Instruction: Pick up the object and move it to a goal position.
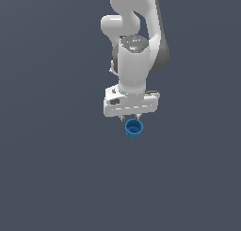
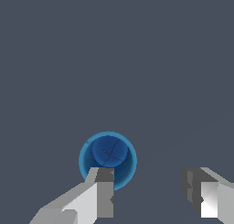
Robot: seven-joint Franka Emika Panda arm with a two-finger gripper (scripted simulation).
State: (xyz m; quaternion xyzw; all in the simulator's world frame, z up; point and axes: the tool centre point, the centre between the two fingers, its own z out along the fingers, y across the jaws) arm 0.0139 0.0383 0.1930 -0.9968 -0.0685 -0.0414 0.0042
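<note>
The object, a small blue cup (image 1: 134, 129) with its hollow facing up, stands upright on the dark floor just below the white hand in the exterior view. My gripper (image 1: 130, 117) hangs above it but off to one side, open, with nothing between its fingers. In the wrist view the blue cup (image 2: 108, 152) is off-centre: one finger (image 2: 104, 195) overlaps its rim, while the other finger (image 2: 201, 193) stands well to the side. The gripper's midpoint (image 2: 148, 182) lies beside the cup, not over it. How high the fingertips are above the cup's rim cannot be told.
A flat, dark grey-blue surface (image 1: 47, 178) fills both views. The white arm (image 1: 134, 60) comes down from the exterior view's top centre. Nothing else shows.
</note>
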